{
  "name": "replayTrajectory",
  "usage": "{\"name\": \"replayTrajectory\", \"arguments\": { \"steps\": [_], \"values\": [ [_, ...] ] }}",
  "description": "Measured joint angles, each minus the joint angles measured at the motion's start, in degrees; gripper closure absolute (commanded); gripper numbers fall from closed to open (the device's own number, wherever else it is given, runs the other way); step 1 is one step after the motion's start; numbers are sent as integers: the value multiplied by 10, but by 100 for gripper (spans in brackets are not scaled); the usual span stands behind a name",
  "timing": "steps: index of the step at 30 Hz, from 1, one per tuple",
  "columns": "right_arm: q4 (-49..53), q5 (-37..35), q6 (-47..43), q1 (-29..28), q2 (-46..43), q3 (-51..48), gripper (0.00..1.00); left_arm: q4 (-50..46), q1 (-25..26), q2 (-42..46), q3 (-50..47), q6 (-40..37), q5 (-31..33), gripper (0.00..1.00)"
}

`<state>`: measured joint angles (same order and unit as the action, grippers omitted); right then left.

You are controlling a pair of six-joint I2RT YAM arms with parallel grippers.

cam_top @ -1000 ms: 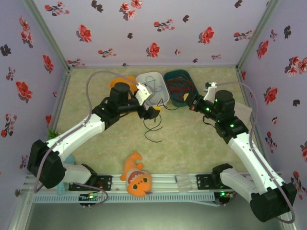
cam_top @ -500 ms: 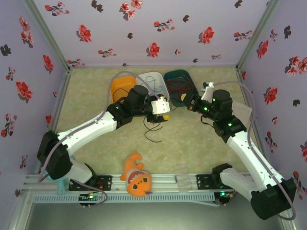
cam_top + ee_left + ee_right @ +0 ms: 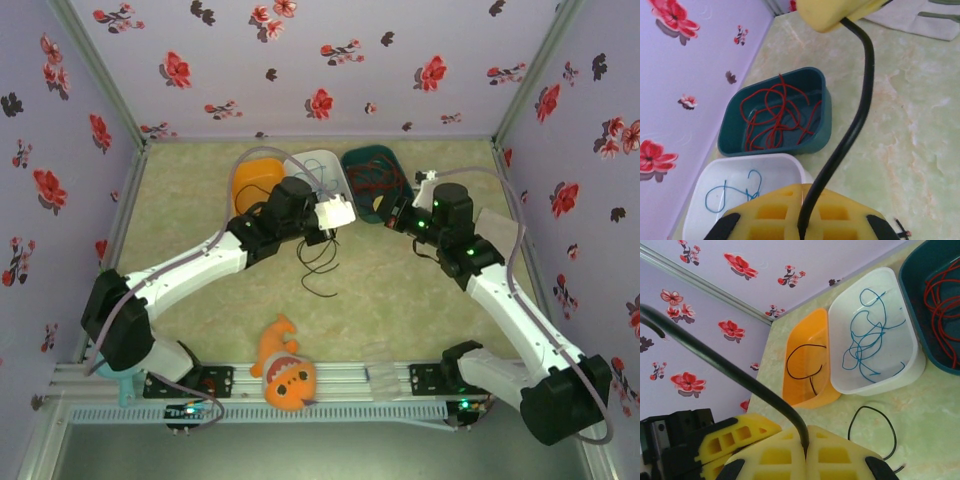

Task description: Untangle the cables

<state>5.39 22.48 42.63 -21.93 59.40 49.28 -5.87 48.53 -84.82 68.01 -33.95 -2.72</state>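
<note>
The black cable [image 3: 860,105] is pinched in both grippers. My left gripper [image 3: 802,226] is shut on it, and the strand rises to the yellow finger [image 3: 835,12] of the right gripper. My right gripper [image 3: 806,444] is also shut on the black cable [image 3: 725,367]. In the top view the two grippers [image 3: 340,222] [image 3: 396,214] sit close together in front of the bins, with black loops [image 3: 318,268] lying on the table below them. The red cable [image 3: 775,115] lies in the teal bin [image 3: 822,135]. The light blue cable [image 3: 867,340] lies in the white bin [image 3: 912,367].
An orange bin [image 3: 822,395] left of the white one holds a curl of black cable [image 3: 802,362]. A black loop [image 3: 872,432] rests on the table before the bins. An orange stuffed fish [image 3: 285,368] lies at the near edge. Flowered walls enclose the table.
My left arm turned beside the right gripper, and its jaws closed on the black cable. The right arm shifted slightly left, still shut.
</note>
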Motion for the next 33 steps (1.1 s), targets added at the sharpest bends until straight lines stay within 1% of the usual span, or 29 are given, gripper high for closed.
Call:
{"name": "replayTrajectory", "arguments": {
  "steps": [2,3,9,11,15,18,20,22,26,33],
  "values": [
    [0,0,0,-2,7,4,69,9,-6,15,-14,15,14,100],
    [0,0,0,-2,9,6,63,12,-10,24,-21,23,19,100],
    [0,-2,-1,-2,26,26,36,18,-64,76,-57,76,51,100],
    [-2,-4,-1,-2,28,31,32,17,-86,87,-63,96,57,100],
    [-4,-7,-2,-2,31,33,27,14,-137,95,-64,141,63,100],
    [2,-18,-5,-4,33,33,21,4,-180,95,-63,180,67,100],
    [13,-32,-11,-9,33,33,15,-9,-208,89,-55,209,68,100],
    [33,-51,-22,-17,34,37,1,-19,-230,75,-39,236,68,100],
    [78,-95,-44,-42,39,51,1,-23,-264,27,-9,281,68,100],
    [143,-160,-68,-73,65,78,1,-2,-286,-72,15,295,68,100]
  ]
}}
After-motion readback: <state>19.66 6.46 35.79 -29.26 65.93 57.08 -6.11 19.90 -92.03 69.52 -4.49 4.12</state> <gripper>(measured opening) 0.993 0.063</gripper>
